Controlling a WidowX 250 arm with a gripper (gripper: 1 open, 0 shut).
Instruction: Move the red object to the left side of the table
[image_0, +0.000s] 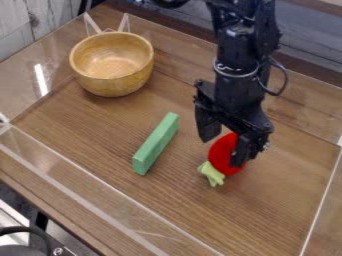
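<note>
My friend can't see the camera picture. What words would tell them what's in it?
An open black robot gripper hovers around a red toy fruit with a pale green stem on a brown wooden table. A green block and yellow bowl sit nearby.
</note>
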